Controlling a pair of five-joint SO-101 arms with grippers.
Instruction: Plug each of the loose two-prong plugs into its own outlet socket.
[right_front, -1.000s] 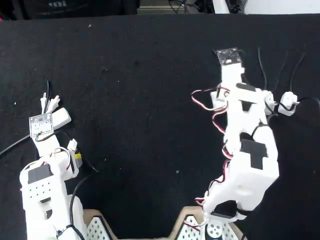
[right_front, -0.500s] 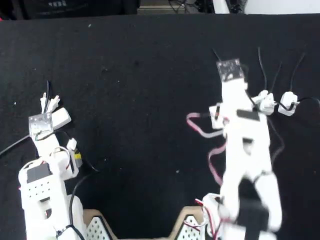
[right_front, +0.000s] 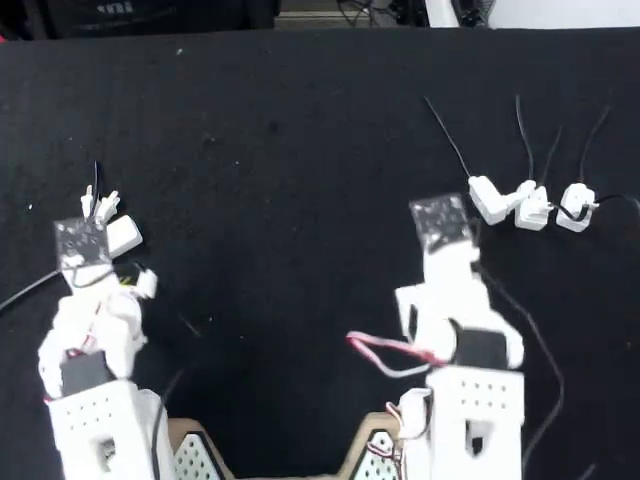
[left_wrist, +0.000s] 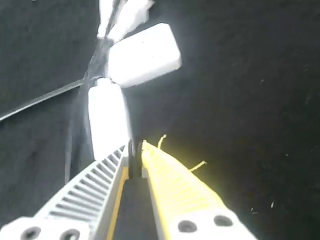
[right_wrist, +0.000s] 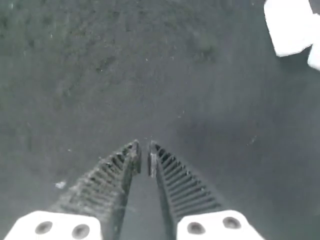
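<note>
Cloth of black colour covers the table (right_front: 280, 120). Both arms stand at its near edge, the left arm (right_front: 95, 340) and the right arm (right_front: 462, 340), well apart from each other.

The left claw (left_wrist: 135, 152) is closed: its two fingers, one pale and one yellow, meet at the tips with nothing between them. Just beside the pale finger lies a long white piece (left_wrist: 107, 122); whether the tip touches its end, I cannot tell. Beyond it is a white block (left_wrist: 145, 54) with rounded corners, lying tilted, one end touching or nearly touching the long piece. Further on are small white pieces (left_wrist: 125, 12), partly cut by the frame edge. From the place where these parts meet, black wires (left_wrist: 42, 99) run away. Which part is a plug and which is an outlet socket, I cannot tell.

The right claw (right_wrist: 144, 150) is almost closed, with a thin slit between its dark fingers, and it holds nothing. It hangs over bare cloth. In the high view three white connector parts lie in a row on the far right of the table, ahead of the right arm: an angled piece (right_front: 489, 198), a middle piece (right_front: 531, 207) that appears to touch it, and an outer piece (right_front: 576, 208) just beside. From them thin black leads (right_front: 447, 135) go toward the far edge.
</note>
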